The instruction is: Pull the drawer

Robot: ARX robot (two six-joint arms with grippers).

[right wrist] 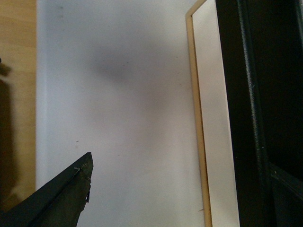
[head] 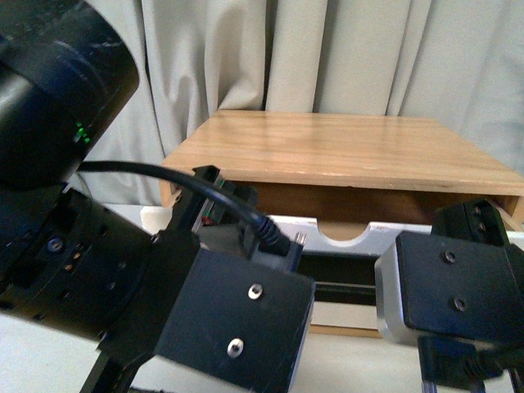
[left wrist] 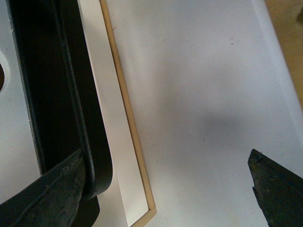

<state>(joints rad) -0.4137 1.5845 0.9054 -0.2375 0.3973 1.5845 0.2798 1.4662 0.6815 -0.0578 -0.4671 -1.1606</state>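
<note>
The drawer [head: 385, 238] shows its white front with a half-round notch under the wooden cabinet top [head: 344, 147]. Its long black bar handle [head: 348, 286] runs across between my two wrists. In the left wrist view the handle [left wrist: 71, 94] lies by one finger [left wrist: 47, 198] of my open left gripper [left wrist: 165, 196]; the other finger [left wrist: 279, 189] is far off over the white table. My open right gripper [right wrist: 175, 198] has one finger [right wrist: 61, 201] over the table, and the other side sits at the handle [right wrist: 255, 94]. Neither gripper is closed on the bar.
Below the handle sits a plain white front [left wrist: 118, 156] edged in light wood, also in the right wrist view as a plain white front [right wrist: 213, 118]. The white table [left wrist: 203, 94] spreads in front of the cabinet. Curtains [head: 368, 57] hang behind. My bulky left arm [head: 82, 205] fills the near left.
</note>
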